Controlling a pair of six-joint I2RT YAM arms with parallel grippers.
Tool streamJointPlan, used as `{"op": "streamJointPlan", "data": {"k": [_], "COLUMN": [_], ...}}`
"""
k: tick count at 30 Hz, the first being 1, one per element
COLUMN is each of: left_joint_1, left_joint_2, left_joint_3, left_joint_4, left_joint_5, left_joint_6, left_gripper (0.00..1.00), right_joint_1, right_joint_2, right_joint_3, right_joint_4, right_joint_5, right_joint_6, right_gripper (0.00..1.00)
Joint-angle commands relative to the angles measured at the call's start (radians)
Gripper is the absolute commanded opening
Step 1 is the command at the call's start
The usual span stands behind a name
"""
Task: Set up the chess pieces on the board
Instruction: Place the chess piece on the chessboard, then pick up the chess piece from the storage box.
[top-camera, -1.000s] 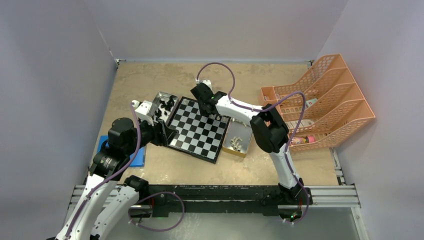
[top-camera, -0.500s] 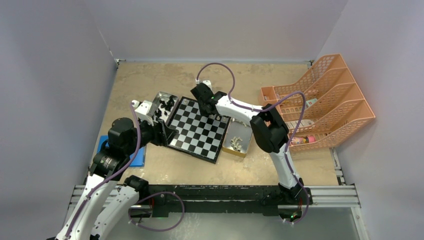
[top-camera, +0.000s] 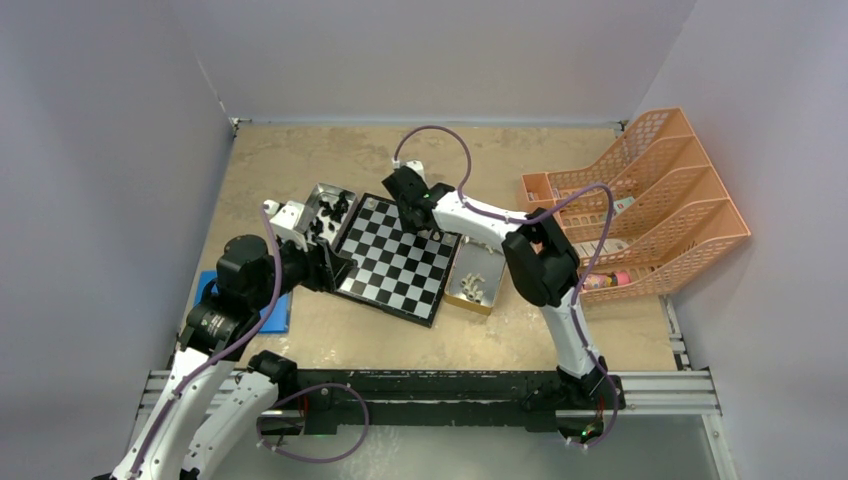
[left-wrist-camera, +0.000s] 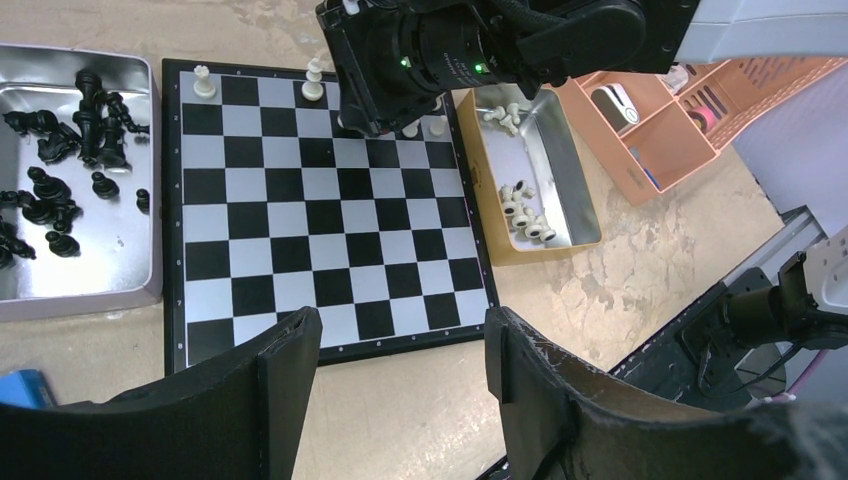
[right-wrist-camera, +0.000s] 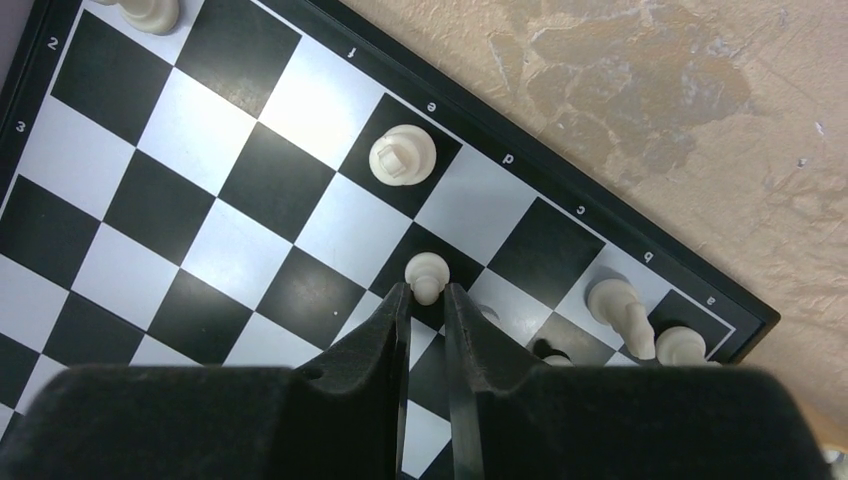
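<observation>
My right claw (right-wrist-camera: 427, 293) pinches a pawn (right-wrist-camera: 427, 268), centre frame; left claw (left-wrist-camera: 400, 350) hangs spread. I'd seat it upright and centred before releasing.

The right gripper (top-camera: 422, 222) hangs over the far edge of the board (top-camera: 385, 272). The left gripper (top-camera: 337, 268) sits at its left rim.

Looks like a robotics lab test cell, not anyone's home or office. Two arms (top-camera: 215, 320) are bolted to an aluminium rail (top-camera: 670, 392) at the near edge of a mottled tan table (top-camera: 300, 160), with purple cables (top-camera: 432, 127) looping off them. Plain pale walls (top-camera: 440, 50) box the table in on three sides like a booth. An orange filing rack (top-camera: 660, 190) sits on the right.
</observation>
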Motion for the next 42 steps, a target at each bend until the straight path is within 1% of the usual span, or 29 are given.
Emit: {"op": "streamJointPlan", "data": {"k": [1, 6, 9, 12, 17, 21, 25, 28, 31, 35, 39, 42], "left_joint_1": [0.006, 0.006, 0.006, 0.006, 0.006, 0.006, 0.006, 0.006, 0.006, 0.006, 0.006, 0.006], "left_joint_2": [0.003, 0.014, 0.022, 0.033, 0.03, 0.016, 0.003, 0.004, 0.007, 0.007, 0.005, 0.001], "left_joint_3": [-0.011, -0.011, -0.007, 0.0, 0.002, -0.001, -0.004, -0.005, -0.004, -0.006, -0.006, -0.006], "left_joint_4": [0.042, 0.036, 0.025, 0.015, 0.009, 0.01, 0.011, 0.014, 0.016, 0.018, 0.017, 0.019], "left_joint_5": [-0.014, -0.023, -0.073, -0.09, -0.11, -0.113, -0.117, -0.111, -0.098, -0.093, -0.095, -0.093], "left_joint_6": [-0.003, -0.007, -0.023, -0.029, -0.034, -0.036, -0.036, -0.034, -0.03, -0.028, -0.03, -0.029], "left_gripper": [0.61, 0.61, 0.61, 0.61, 0.61, 0.61, 0.61, 0.61, 0.61, 0.61, 0.61, 0.61], "right_joint_1": [-0.004, -0.004, -0.003, -0.002, -0.003, -0.002, -0.003, -0.019, -0.062, -0.084, -0.153, -0.177], "right_joint_2": [-0.098, -0.166, -0.23, -0.3, -0.439, -0.554, -0.643, -0.688, -0.685, -0.648, -0.582, -0.537], "right_joint_3": [-0.018, -0.049, -0.095, -0.156, -0.295, -0.444, -0.554, -0.631, -0.674, -0.676, -0.683, -0.666], "right_joint_4": [0.001, 0.022, 0.046, 0.066, 0.061, 0.041, -0.016, -0.015, 0.004, 0.021, 0.085, 0.117], "right_joint_5": [0.01, 0.009, 0.012, 0.009, 0.025, 0.036, 0.077, 0.103, 0.093, 0.144, 0.125, 0.121], "right_joint_6": [0.007, 0.003, 0.002, 0.011, 0.049, 0.081, 0.105, 0.113, 0.106, 0.1, 0.061, 0.053], "right_gripper": [0.21, 0.22, 0.22, 0.22, 0.23, 0.22, 0.22, 0.24, 0.23, 0.22, 0.23, 0.24]}}
